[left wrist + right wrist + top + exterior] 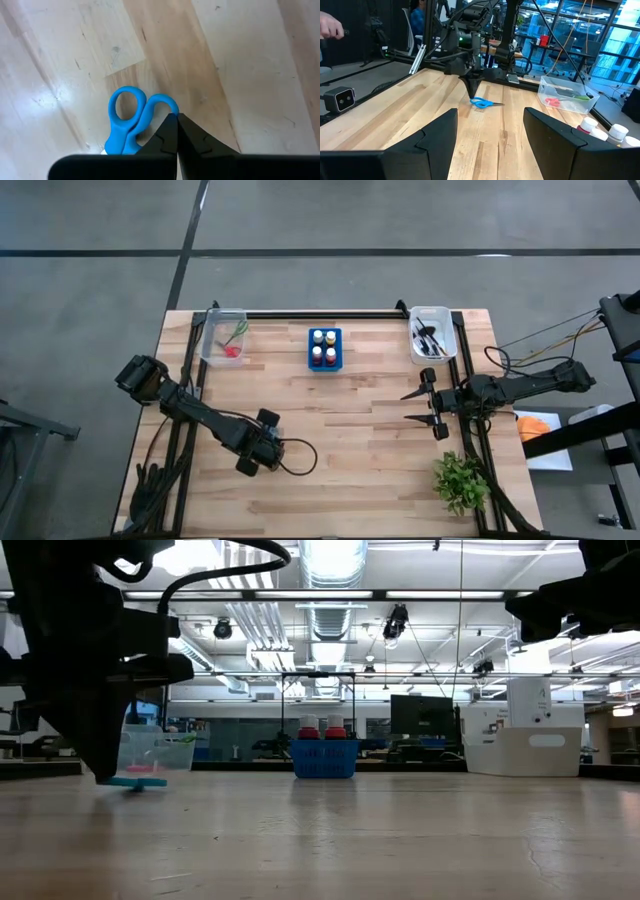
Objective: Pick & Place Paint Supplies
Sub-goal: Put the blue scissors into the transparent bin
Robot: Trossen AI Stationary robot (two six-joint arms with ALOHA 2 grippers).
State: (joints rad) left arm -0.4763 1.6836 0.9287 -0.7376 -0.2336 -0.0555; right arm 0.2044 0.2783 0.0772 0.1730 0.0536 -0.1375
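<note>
Blue-handled scissors [131, 120] lie flat on the wooden table [350, 470], left of centre and near the front; they also show in the right wrist view [482, 103]. My left gripper [176, 117] points down at them, shut, its tips at the rim of one handle loop [167, 104]. In the high view my left gripper [262, 445] hides the scissors. My right gripper [430, 405] waits open and level at the table's right side, holding nothing. My left gripper comes from above, its shut fingertips [170, 125] against the outer rim of the scissors' one handle loop. Whether they touch or pinch that rim, I cannot tell. The scissors lie on the table.
A clear bin [222, 337] at the far left holds red and green scissors. A blue bottle holder [324, 348] stands far centre. A white bin [431, 335] with brushes sits far right. A green plant [461, 480] stands near right.
</note>
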